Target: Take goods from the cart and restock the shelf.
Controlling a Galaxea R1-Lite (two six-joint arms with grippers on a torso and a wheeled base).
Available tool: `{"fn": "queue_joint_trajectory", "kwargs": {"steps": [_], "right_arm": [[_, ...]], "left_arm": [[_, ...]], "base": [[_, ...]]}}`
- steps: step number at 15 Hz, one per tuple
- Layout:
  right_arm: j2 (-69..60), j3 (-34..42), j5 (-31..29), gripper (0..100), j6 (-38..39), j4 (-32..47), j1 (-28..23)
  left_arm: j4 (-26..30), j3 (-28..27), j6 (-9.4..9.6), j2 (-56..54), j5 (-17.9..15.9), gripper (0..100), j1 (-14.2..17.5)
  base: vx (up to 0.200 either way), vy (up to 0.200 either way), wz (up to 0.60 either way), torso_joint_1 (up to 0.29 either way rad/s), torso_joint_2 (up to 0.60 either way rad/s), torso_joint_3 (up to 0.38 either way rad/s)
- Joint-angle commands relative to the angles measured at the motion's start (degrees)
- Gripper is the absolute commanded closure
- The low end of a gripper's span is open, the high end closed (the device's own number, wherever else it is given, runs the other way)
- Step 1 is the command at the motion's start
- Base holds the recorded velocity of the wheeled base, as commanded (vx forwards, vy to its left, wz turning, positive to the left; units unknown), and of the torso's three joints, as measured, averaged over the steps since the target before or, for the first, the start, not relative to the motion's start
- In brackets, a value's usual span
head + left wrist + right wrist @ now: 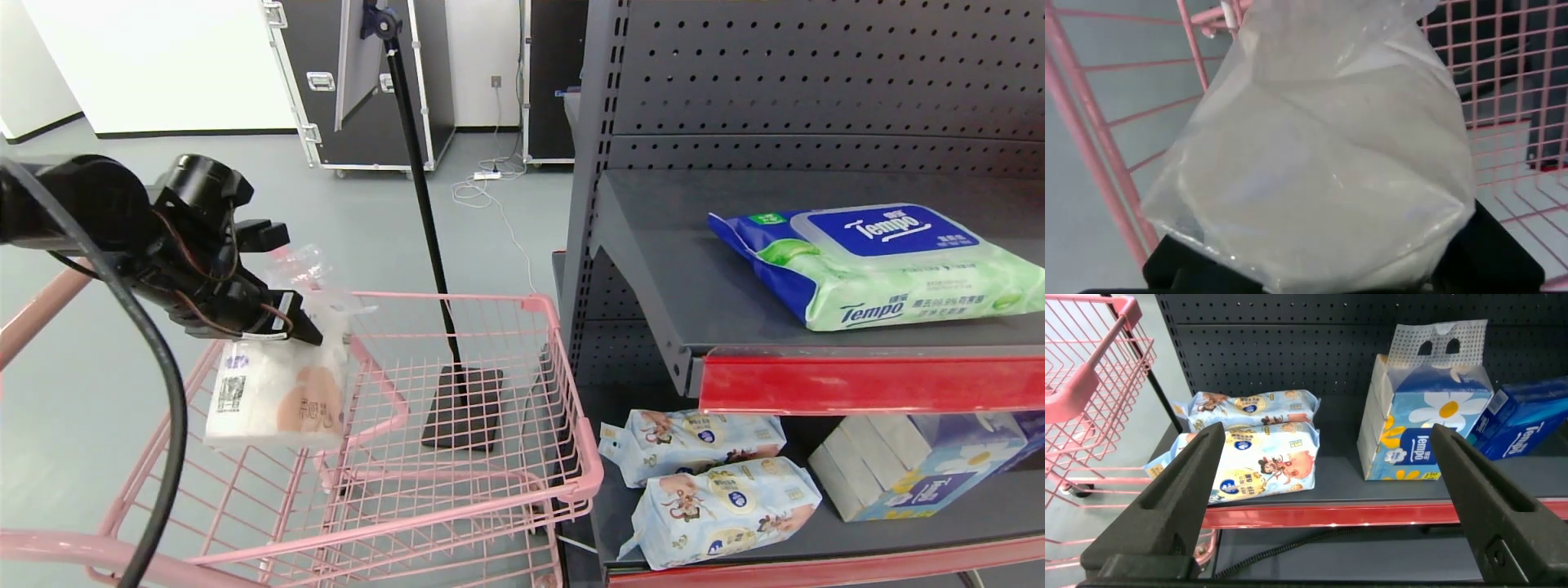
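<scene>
Left gripper (287,320): I read it clamped on the top of a clear-wrapped pack (273,392), which hangs over the pink cart (490,300).
Right gripper (1323,445): spread, holding nothing, facing the lower shelf.
Progress: I judge one pack lifted but not shelved; the shelf (865,384) is partly stocked.
View difference: the right wrist view shows wipes packs (1261,453) beside a tissue bundle (1429,400); the left wrist view shows the wrap close up.
</scene>
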Motion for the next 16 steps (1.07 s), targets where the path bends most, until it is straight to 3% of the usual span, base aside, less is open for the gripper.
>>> {"fn": "queue_joint_trajectory", "kwargs": {"steps": [1, 4, 6, 10, 13, 15, 16], "right_arm": [[0.06, 0.00, -0.01, 0, -0.04, 0.00, -0.01], [0.06, 0.00, -0.01, 0, -0.04, 0.00, -0.01], [0.06, 0.00, -0.01, 0, -0.04, 0.00, -0.01], [0.06, 0.00, -0.01, 0, -0.04, 0.00, -0.01], [0.06, 0.00, -0.01, 0, -0.04, 0.00, -0.01], [0.06, 0.00, -0.01, 0, -0.04, 0.00, -0.01], [0.06, 0.00, -0.01, 0, 0.05, 0.00, -0.01]], "left_arm": [[-0.28, -0.15, -0.25, -9.23, -1.62, 100, 0.26], [-0.28, 1.16, -0.33, -16.00, -1.89, 100, 1.92], [-0.89, 3.18, -0.33, -22.94, -3.20, 100, 5.44], [-0.98, 10.13, -0.25, -38.23, -5.84, 100, 8.17], [-1.24, 17.77, -0.33, -52.74, -7.60, 100, 8.43], [-4.58, 24.89, -0.60, -61.08, -7.60, 100, 8.43], [-7.40, 29.20, -2.09, -65.22, -7.60, 100, 8.43]], "base": [[0.000, 0.000, 0.00, 0.000, 0.00, 0.000], [0.000, 0.000, 0.00, 0.000, 0.00, 0.000], [0.000, 0.000, 0.00, 0.000, 0.00, 0.000], [0.000, 0.000, 0.00, 0.000, 0.00, 0.000], [0.000, 0.000, 0.00, 0.000, 0.00, 0.000], [0.000, 0.000, 0.00, 0.000, 0.00, 0.000], [0.000, 0.000, 0.00, 0.000, 0.00, 0.000]]}}
